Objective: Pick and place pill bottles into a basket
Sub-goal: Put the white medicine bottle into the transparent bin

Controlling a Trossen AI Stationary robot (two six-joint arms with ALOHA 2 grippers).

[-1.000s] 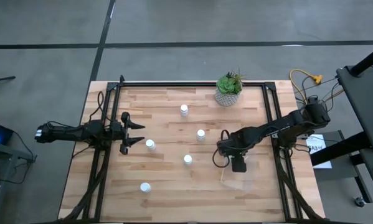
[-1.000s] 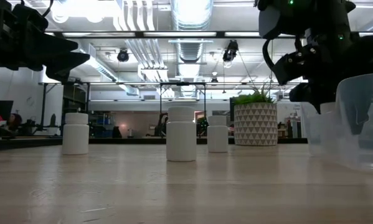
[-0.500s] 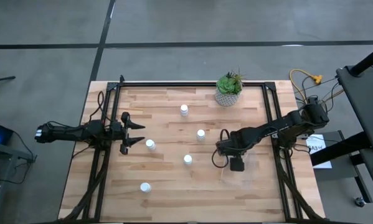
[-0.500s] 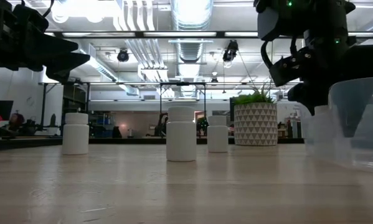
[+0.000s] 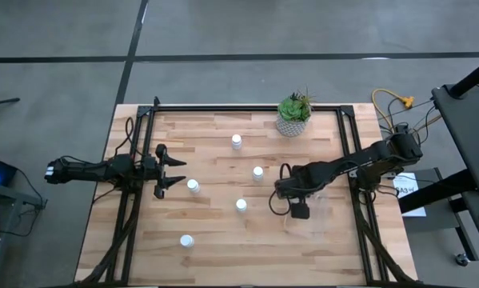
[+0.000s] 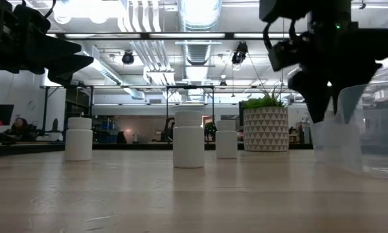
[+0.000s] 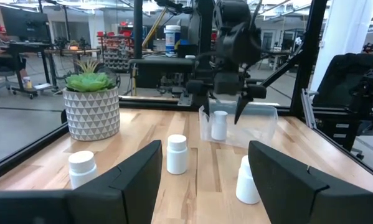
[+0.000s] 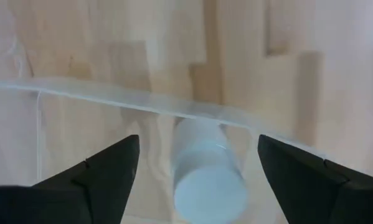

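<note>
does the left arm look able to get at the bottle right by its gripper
Probably yes. The left gripper is open, and the bottle stands apart from the others on bare table just beyond its tips, with nothing between them.

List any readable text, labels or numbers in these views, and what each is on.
None is readable.
Pill bottles: plain white, no label visible.
Basket: clear, unmarked.
Plant pot: triangle pattern only, no words.
White sheet beside the table's right edge: dark print, too small to read.
Background container: label blurred, unreadable.
</note>
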